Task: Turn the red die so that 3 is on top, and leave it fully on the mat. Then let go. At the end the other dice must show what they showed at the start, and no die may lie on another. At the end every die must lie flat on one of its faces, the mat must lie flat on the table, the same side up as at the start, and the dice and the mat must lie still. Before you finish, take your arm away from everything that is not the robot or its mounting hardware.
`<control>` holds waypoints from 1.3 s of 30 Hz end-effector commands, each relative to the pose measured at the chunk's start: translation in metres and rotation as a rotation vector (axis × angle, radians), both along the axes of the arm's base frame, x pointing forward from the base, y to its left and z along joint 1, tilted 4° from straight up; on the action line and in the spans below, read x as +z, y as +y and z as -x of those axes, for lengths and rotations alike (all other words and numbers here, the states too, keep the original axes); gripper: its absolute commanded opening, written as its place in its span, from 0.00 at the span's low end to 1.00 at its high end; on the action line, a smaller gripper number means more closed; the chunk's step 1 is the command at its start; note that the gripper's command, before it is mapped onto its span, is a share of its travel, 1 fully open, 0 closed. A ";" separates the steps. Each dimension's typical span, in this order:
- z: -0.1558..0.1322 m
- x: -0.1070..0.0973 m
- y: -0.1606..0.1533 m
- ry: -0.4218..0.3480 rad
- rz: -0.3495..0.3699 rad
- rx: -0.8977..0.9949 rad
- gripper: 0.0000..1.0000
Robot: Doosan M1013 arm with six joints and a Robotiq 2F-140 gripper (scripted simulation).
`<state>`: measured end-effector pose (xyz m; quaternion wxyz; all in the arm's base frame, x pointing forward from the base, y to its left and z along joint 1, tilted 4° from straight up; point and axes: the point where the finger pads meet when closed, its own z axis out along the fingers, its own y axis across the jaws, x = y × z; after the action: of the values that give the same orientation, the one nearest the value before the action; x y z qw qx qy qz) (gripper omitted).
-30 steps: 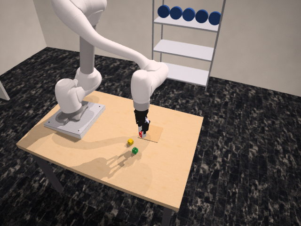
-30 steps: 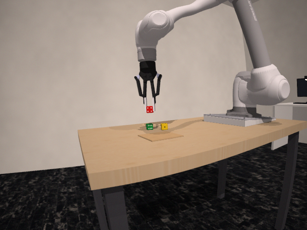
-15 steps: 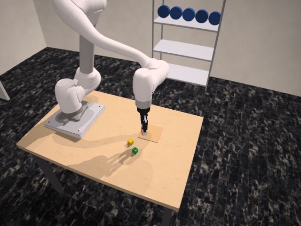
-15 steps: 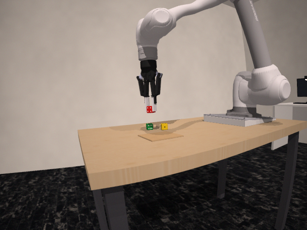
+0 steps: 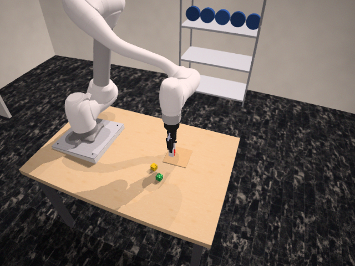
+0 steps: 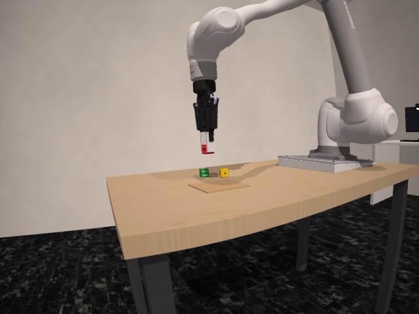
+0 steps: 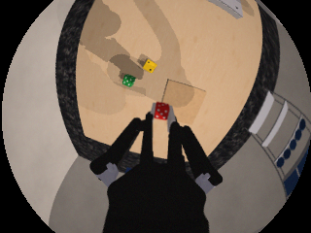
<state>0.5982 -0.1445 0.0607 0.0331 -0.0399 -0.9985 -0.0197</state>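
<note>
My gripper (image 6: pixel 207 148) is shut on the red die (image 6: pixel 204 148) and holds it well above the table, over the thin tan mat (image 6: pixel 218 185). The die also shows between the fingertips in the wrist view (image 7: pixel 161 112) and in the top view (image 5: pixel 173 151). The mat (image 5: pixel 177 157) lies flat on the table with nothing on it. The yellow die (image 5: pixel 153 167) and the green die (image 5: pixel 158 177) lie flat on the table beside the mat, apart from each other. They also show in the exterior view, the yellow die (image 6: pixel 223 173) and the green die (image 6: pixel 203 173) behind the mat.
The arm's grey base plate (image 5: pixel 88 140) stands at the table's back left corner. A shelf unit (image 5: pixel 221 51) with several blue discs stands on the floor behind the table.
</note>
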 end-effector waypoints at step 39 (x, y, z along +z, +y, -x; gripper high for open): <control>-0.021 0.007 0.063 0.050 0.096 -1.344 0.16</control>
<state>0.6147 -0.0872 0.0655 0.0373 -0.6099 -0.7916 0.0029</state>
